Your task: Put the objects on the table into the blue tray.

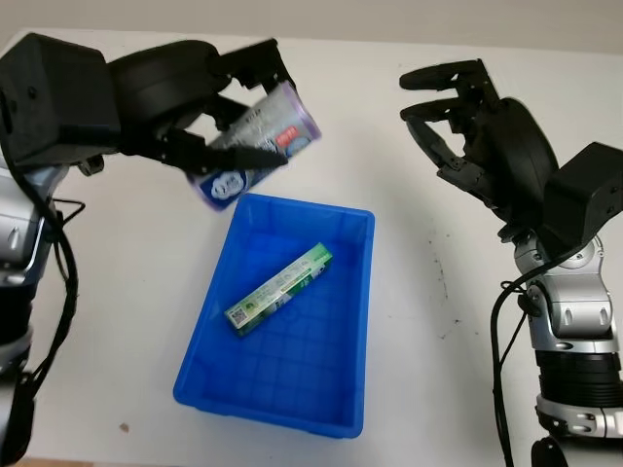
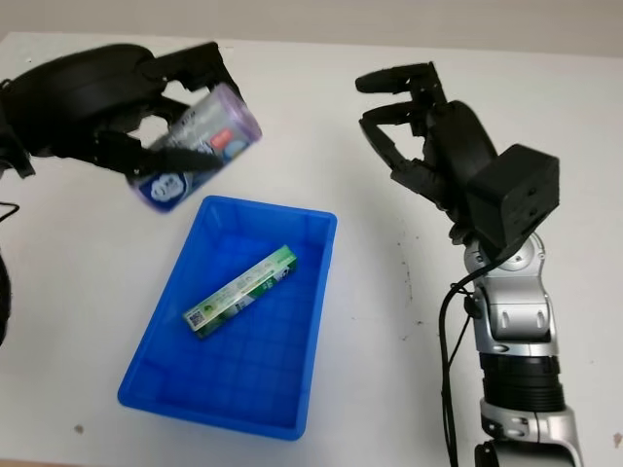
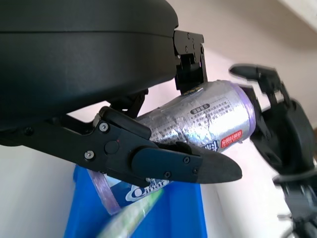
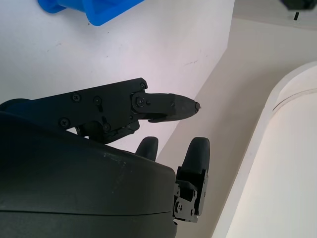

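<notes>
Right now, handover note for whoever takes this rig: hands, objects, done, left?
Left hand: shut on the silver can, held tilted in the air above the table, just beyond the far left corner of the blue tray.
Right hand: open, raised over the table to the right of the tray, holding nothing.
Done: the green box lies diagonally on the tray floor.
Left: carry the can over the tray and release it. No other loose objects are visible on the white table.
</notes>
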{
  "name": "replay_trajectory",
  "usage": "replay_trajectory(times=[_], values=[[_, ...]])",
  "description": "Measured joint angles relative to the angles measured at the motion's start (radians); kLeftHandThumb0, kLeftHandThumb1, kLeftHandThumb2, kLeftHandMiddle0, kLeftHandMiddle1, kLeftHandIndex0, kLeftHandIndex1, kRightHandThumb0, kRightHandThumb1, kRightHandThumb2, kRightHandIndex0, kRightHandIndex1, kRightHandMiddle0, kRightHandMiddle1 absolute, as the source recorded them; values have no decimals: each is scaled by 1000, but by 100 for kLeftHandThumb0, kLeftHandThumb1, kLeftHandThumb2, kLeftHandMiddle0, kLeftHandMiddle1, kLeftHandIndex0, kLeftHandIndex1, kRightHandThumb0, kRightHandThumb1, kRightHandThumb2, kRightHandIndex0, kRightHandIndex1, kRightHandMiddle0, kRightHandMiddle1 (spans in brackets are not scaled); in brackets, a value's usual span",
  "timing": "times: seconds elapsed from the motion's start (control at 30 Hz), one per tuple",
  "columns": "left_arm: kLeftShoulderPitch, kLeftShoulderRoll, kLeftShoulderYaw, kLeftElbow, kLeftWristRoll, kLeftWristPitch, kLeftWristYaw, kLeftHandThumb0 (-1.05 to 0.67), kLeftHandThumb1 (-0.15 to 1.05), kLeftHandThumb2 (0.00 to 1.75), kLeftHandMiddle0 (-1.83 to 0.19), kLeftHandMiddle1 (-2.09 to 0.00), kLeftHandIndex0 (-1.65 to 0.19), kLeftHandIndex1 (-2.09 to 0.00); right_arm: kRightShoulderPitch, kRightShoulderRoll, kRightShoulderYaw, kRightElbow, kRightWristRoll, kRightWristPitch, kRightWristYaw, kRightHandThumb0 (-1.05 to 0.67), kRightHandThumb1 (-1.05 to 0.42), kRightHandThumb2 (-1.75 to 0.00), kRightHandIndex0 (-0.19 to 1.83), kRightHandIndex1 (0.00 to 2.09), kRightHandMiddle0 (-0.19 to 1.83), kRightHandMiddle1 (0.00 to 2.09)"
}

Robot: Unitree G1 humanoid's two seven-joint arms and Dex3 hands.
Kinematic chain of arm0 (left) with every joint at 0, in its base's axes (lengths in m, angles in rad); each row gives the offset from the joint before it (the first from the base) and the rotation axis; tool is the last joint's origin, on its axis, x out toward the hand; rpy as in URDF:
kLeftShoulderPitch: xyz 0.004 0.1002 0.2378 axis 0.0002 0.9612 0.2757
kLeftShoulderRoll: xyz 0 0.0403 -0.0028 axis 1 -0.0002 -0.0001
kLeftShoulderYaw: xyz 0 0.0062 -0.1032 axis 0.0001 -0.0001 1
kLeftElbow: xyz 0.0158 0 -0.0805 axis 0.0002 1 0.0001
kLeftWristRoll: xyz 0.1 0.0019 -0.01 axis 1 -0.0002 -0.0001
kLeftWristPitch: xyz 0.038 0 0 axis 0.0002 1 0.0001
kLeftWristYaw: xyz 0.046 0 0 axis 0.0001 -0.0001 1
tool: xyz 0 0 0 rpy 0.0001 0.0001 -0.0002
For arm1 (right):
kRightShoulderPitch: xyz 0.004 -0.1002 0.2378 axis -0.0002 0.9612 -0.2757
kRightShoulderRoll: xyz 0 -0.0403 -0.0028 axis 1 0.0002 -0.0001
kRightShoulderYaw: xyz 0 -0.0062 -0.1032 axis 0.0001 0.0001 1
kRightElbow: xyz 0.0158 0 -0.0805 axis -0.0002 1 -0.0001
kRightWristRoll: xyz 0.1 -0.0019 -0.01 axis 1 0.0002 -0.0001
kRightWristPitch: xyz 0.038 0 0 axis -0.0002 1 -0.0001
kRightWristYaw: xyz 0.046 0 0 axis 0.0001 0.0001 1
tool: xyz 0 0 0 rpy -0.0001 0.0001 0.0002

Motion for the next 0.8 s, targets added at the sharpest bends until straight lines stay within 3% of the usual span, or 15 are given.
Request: replay_trajectory(times=[0.07,0.13,0.17,0.2,0.27,0.3,0.33,0.4,0.5,0.8], values=[[12,11,-1,-14,-22,6,-27,-49,105,39,-71,-208,-41,-206,0,0,0,0,5,11,0,-34,-105,-33,-19,140,-19,134],[37,11,-12,-14,-31,35,-32,-48,105,35,-54,-195,-20,-181,0,0,-1,0,8,13,1,-34,-105,-33,-19,142,-19,136],[55,10,-22,-15,-34,59,-29,-49,105,33,-49,-171,-14,-159,0,0,-1,0,10,13,3,-34,-105,-33,-19,144,-19,136],[73,6,-36,-14,-38,82,-28,-51,105,33,-44,-126,-12,-124,0,0,-2,0,11,12,4,-35,-105,-32,-19,146,-19,138],[100,-3,-65,-13,-47,110,-29,-53,105,35,-40,-53,-14,-63,0,0,-2,2,11,8,6,-36,-105,-32,-19,149,-19,139],[109,-8,-79,-13,-48,110,-34,-56,105,36,-30,-24,-12,-34,0,0,-2,3,10,5,6,-36,-105,-31,-19,151,-19,138],[116,-9,-92,-13,-49,110,-40,-57,105,36,-23,-13,-10,-22,0,0,-2,4,10,4,7,-36,-105,-31,-19,151,-19,137],[118,-9,-107,-14,-54,124,-48,-58,105,34,-6,-3,-1,-8,0,0,-2,4,10,3,7,-36,-105,-31,-19,151,-19,137],[118,-16,-107,-13,-78,149,-48,-59,105,36,5,-2,6,-3,0,0,-2,4,8,3,7,-37,-105,-31,-19,151,-19,137],[118,-71,-104,-12,-119,117,-21,-59,105,51,12,-4,15,-3,1,0,-2,-1,-1,4,-6,-38,-105,-29,-19,139,-19,136]])
